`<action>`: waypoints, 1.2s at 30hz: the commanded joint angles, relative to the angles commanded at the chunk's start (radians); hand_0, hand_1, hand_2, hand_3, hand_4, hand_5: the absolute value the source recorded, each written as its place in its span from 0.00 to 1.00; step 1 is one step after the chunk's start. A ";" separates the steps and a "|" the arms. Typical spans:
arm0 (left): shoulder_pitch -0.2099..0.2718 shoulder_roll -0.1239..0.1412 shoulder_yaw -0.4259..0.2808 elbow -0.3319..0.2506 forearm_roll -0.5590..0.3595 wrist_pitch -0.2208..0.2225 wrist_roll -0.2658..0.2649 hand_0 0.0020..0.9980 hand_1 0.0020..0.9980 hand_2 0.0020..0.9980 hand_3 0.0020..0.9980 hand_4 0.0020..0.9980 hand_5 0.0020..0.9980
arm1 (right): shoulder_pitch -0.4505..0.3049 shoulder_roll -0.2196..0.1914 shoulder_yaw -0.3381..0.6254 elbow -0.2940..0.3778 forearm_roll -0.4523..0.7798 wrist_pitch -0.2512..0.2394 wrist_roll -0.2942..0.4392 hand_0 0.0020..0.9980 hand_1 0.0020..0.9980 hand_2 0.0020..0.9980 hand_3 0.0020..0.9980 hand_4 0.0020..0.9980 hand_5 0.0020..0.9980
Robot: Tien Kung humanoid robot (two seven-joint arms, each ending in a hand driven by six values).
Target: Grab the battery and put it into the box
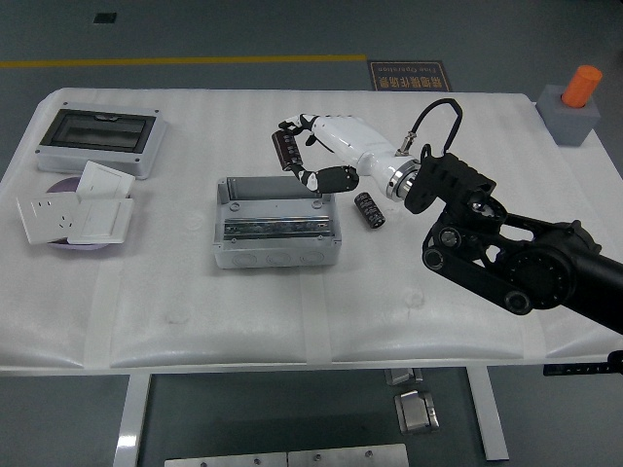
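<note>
Holding one battery (287, 151) | right hand (313, 156) (over one box (275, 225)) | second battery (368, 210) on table (438, 292)

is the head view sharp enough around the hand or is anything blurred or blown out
Head view: the right hand and the battery it holds above the box look sharp, with no motion smear; lighting is even and soft, shadows faint; the white table is bright but keeps its texture.

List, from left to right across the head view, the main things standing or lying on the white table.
Stack of white socket plates → clear-lidded enclosure → open grey box → battery lying on the table → grey block with the orange cylinder. The right hand, holding another battery above the box's far edge, is left out.
</note>
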State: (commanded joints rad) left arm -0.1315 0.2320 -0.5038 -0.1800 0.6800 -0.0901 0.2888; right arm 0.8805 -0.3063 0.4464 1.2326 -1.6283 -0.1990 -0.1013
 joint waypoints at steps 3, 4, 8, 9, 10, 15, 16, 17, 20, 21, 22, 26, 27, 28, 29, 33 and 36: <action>0.003 0.001 -0.011 0.000 0.012 -0.001 0.004 0.49 0.59 0.41 0.53 0.49 0.27 | -0.002 0.005 -0.010 -0.017 0.001 0.013 -0.003 0.76 0.69 0.80 0.77 0.43 0.20; 0.004 0.002 -0.016 0.000 0.016 -0.002 0.006 0.49 0.59 0.41 0.53 0.49 0.27 | -0.003 0.005 -0.015 -0.025 0.003 0.016 -0.004 0.79 0.72 0.84 0.90 0.75 0.36; 0.005 0.002 -0.021 0.000 0.022 -0.003 0.008 0.49 0.59 0.41 0.53 0.49 0.27 | -0.004 0.009 -0.028 -0.045 0.007 0.017 -0.004 0.79 0.72 0.84 0.90 0.75 0.36; 0.005 0.001 -0.020 0.000 0.021 -0.003 0.008 0.49 0.59 0.41 0.53 0.49 0.27 | -0.004 0.010 -0.033 -0.050 0.007 0.017 -0.005 0.79 0.72 0.84 0.90 0.75 0.36; 0.004 0.001 -0.018 0.000 0.018 -0.003 0.008 0.49 0.59 0.41 0.52 0.49 0.27 | -0.003 0.012 -0.037 -0.054 0.008 0.017 -0.005 0.91 0.80 0.90 1.00 0.97 0.50; 0.002 0.000 -0.011 0.000 0.012 -0.003 0.007 0.49 0.59 0.41 0.52 0.49 0.27 | -0.001 0.018 -0.060 -0.071 0.008 0.021 -0.010 0.91 0.80 0.90 1.00 0.97 0.50; 0.002 0.000 -0.010 0.000 0.012 -0.003 0.007 0.49 0.59 0.41 0.52 0.49 0.27 | 0.000 0.019 -0.066 -0.074 0.008 0.021 -0.011 0.96 0.83 0.93 1.00 1.00 0.56; 0.001 0.000 -0.010 0.000 0.012 -0.003 0.007 0.49 0.59 0.41 0.52 0.49 0.27 | 0.001 0.019 -0.072 -0.078 0.007 0.022 -0.013 0.96 0.83 0.93 1.00 1.00 0.56; 0.001 0.000 -0.010 0.000 0.013 -0.004 0.008 0.49 0.59 0.41 0.52 0.49 0.27 | 0.008 0.017 -0.093 -0.097 0.002 0.024 -0.015 0.96 0.83 0.93 1.00 1.00 0.56; 0.001 -0.001 -0.010 0.000 0.013 -0.004 0.008 0.49 0.59 0.41 0.52 0.49 0.27 | 0.015 0.013 -0.106 -0.110 -0.001 0.024 -0.015 0.96 0.83 0.93 1.00 1.00 0.56; 0.001 -0.001 -0.010 0.000 0.013 -0.004 0.008 0.49 0.59 0.41 0.52 0.48 0.27 | 0.021 0.010 -0.118 -0.122 -0.003 0.024 -0.015 0.97 0.83 0.94 1.00 1.00 0.57; -0.002 -0.002 -0.010 0.000 0.014 -0.003 0.007 0.49 0.59 0.41 0.52 0.48 0.27 | 0.062 -0.010 -0.192 -0.189 -0.013 0.034 -0.018 0.97 0.83 0.94 1.00 1.00 0.57; -0.002 -0.002 -0.010 0.000 0.014 -0.003 0.007 0.49 0.59 0.41 0.52 0.48 0.27 | 0.072 -0.016 -0.213 -0.205 -0.015 0.037 -0.018 0.97 0.83 0.94 1.00 1.00 0.57; -0.003 -0.002 -0.012 0.000 0.016 -0.003 0.007 0.49 0.59 0.41 0.52 0.48 0.27 | 0.083 -0.021 -0.233 -0.220 -0.018 0.039 -0.018 0.97 0.83 0.93 1.00 1.00 0.58; -0.004 -0.002 -0.012 0.000 0.017 -0.003 0.007 0.49 0.59 0.41 0.52 0.48 0.27 | 0.095 -0.025 -0.256 -0.238 -0.022 0.041 -0.017 0.97 0.83 0.93 1.00 1.00 0.58; -0.005 -0.002 -0.010 0.000 0.016 -0.002 0.006 0.49 0.59 0.41 0.52 0.48 0.27 | 0.129 -0.033 -0.344 -0.299 -0.032 0.035 -0.009 0.97 0.83 0.93 1.00 1.00 0.58; -0.006 -0.002 -0.010 0.000 0.017 -0.002 0.005 0.49 0.59 0.41 0.52 0.48 0.27 | 0.143 -0.034 -0.398 -0.328 -0.047 0.034 -0.002 0.96 0.80 0.91 1.00 1.00 0.60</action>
State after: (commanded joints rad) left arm -0.1374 0.2302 -0.5134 -0.1800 0.6974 -0.0920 0.2940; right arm 1.0235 -0.3403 0.0481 0.9042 -1.6754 -0.1650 -0.1035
